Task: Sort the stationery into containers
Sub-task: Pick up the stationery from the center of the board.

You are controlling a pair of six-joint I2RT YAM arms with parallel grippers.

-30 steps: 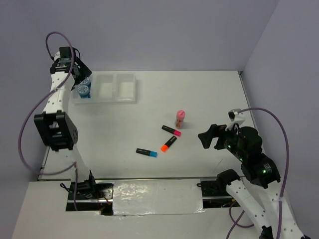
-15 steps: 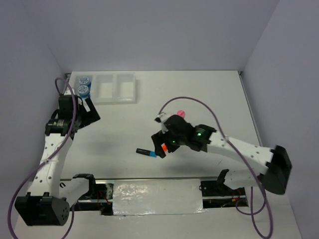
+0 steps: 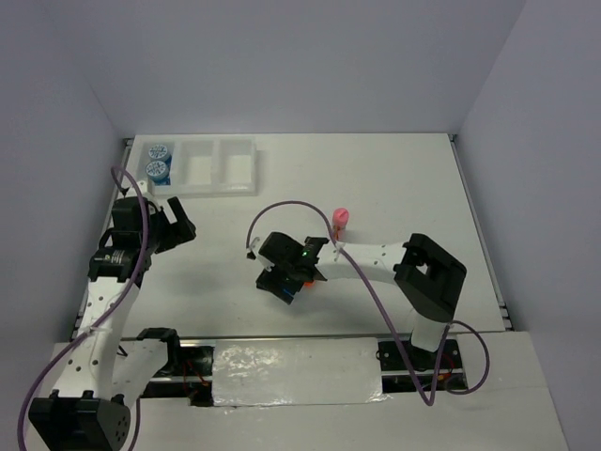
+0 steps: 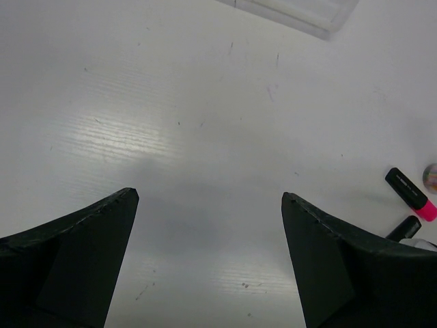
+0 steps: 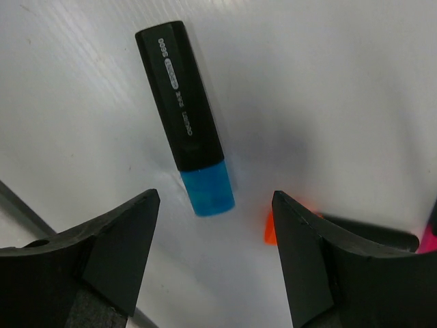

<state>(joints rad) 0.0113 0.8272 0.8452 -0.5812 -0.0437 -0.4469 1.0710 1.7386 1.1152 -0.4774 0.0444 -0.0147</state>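
From above, the right gripper [image 3: 286, 282] covers nearly all of the blue-capped highlighter [image 5: 181, 109] for you. In the right wrist view its finger [image 5: 328, 273] hides part of the orange-capped highlighter [image 5: 269, 229], and the edge cuts the pink-capped highlighter [image 5: 430, 231].

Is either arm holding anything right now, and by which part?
Nothing is held. The right gripper has open fingers either side of the blue highlighter at its cap, not touching. The left gripper is open, empty.

The top view looks down from above the near edge and takes in the whole surface [image 3: 394, 178]. The left wrist view looks out past its claw [image 4: 209, 195], from higher up, toward a tray [image 4: 300, 14] corner. The right wrist view sits close over the blue highlighter [image 5: 179, 102]. Both wrist views catch the pink highlighter [image 4: 410, 194].
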